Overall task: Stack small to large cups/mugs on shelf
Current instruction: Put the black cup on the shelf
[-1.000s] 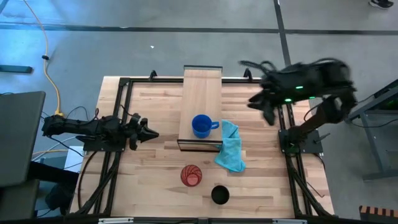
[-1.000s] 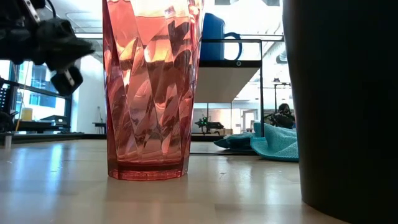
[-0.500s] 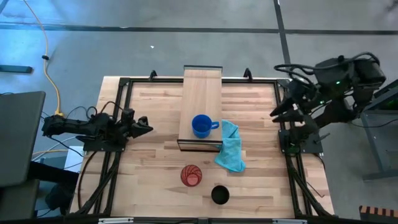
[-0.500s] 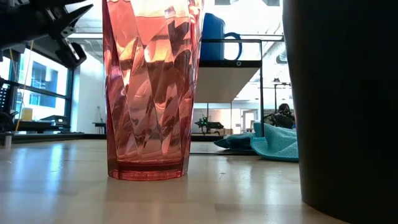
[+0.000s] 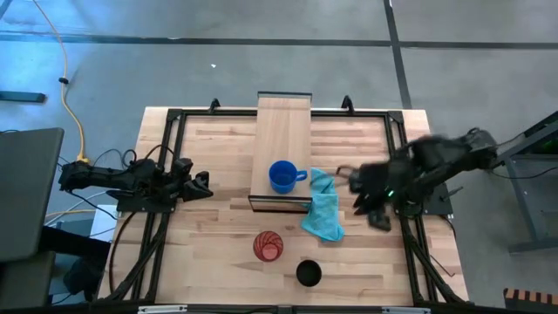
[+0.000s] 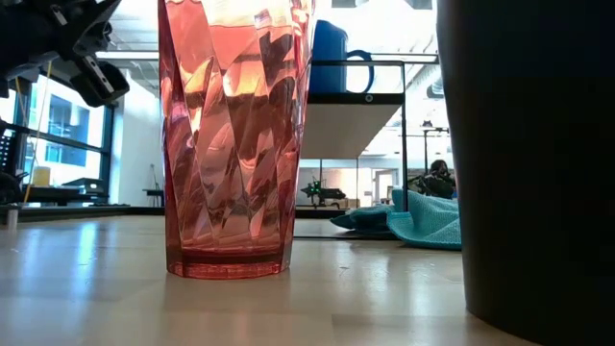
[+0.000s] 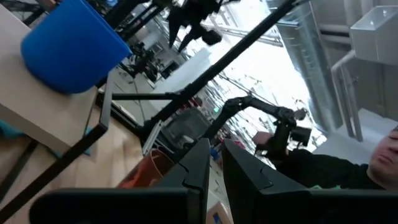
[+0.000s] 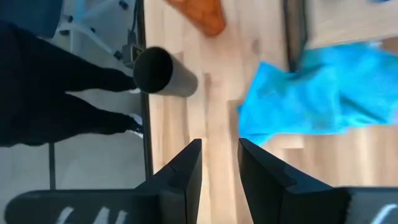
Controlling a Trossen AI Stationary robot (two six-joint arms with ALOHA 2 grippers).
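1. High view: a grey floor surrounds the slatted light-wood table (image 5: 218, 218) in its black frame. The long narrow light-wood shelf (image 5: 283, 131) on a thin black frame runs from the middle of the far edge toward the table's centre. The short blue mug with a side handle (image 5: 282, 176) stands on the shelf's near end. A crumpled light-blue cloth (image 5: 323, 209) lies on the table just beside the shelf's near right corner. The translucent red-orange tumbler (image 5: 268, 246) and the black cylindrical cup (image 5: 308, 274) stand upright near the front edge, close together but apart. The left gripper (image 5: 202, 185) sits near the left edge, empty. The right gripper (image 5: 370, 205) hangs over the table toward the right edge, near the cloth and blurred, empty
2. Low view: a bright office room lies beyond the table. The tumbler (image 6: 231, 135) and the black cup (image 6: 528, 154) fill the foreground; the mug (image 6: 332, 43) sits up on the shelf (image 6: 346, 96) behind, cloth (image 6: 423, 219) below it
3. Left wrist view: the fingers (image 7: 199, 168) stand only slightly apart, gripping nothing; mug (image 7: 74, 50) on the shelf ahead
4. Right wrist view: the fingers (image 8: 183, 171) are a small gap apart over bare wood, holding nothing; black cup (image 8: 163, 73) and cloth (image 8: 317, 90) beyond
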